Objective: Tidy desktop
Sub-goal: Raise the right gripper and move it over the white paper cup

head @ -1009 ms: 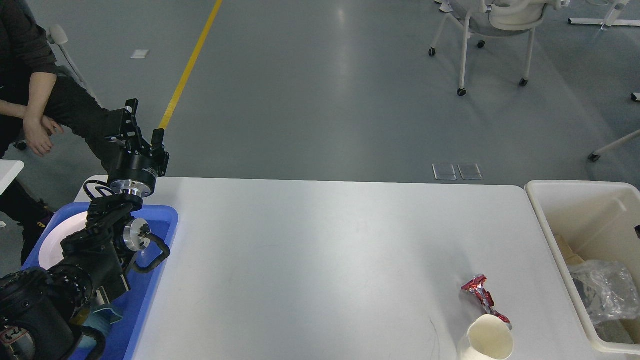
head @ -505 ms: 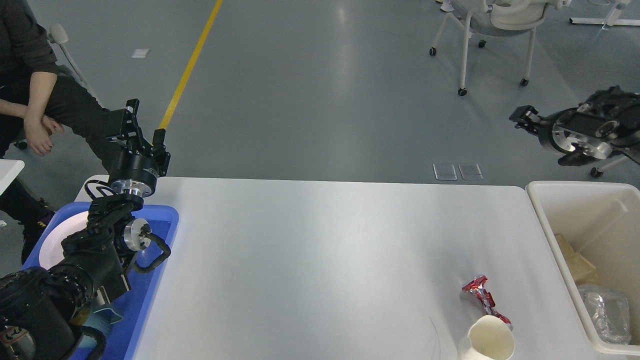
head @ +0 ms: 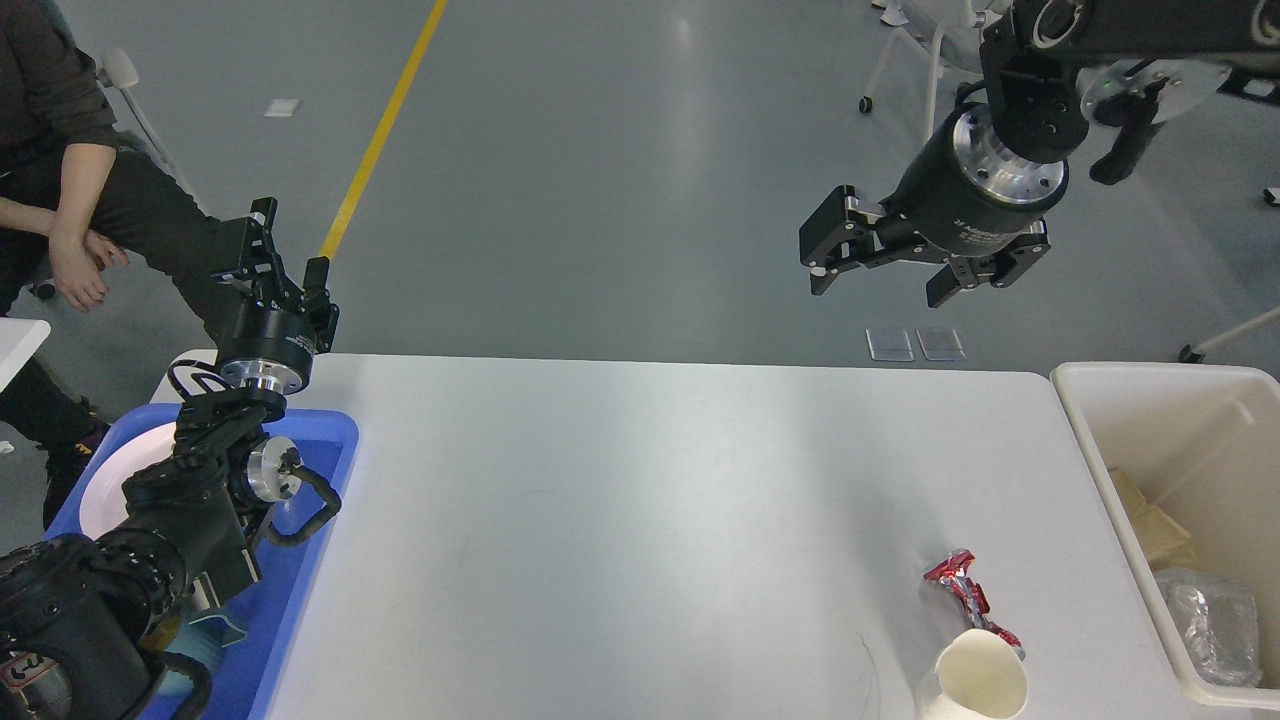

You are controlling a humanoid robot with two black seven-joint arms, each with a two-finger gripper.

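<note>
One white glossy desktop (head: 650, 500), rounded corners, mostly bare

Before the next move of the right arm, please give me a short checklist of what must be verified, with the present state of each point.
1. Right pincer open and empty: ok, fingers spread with nothing between them.
2. Left pincer out of the way: ok, it is raised above the blue plastic tray at the far left.
3. Items left on the large white rectangular desktop: not ok, a crumpled red foil wrapper and a cream paper cup are near its right front.
4. Wrapper free to lift alone: cannot tell, its near end meets the cup's rim.
5. Cream plastic bin has room: ok, its far half looks empty.
</note>
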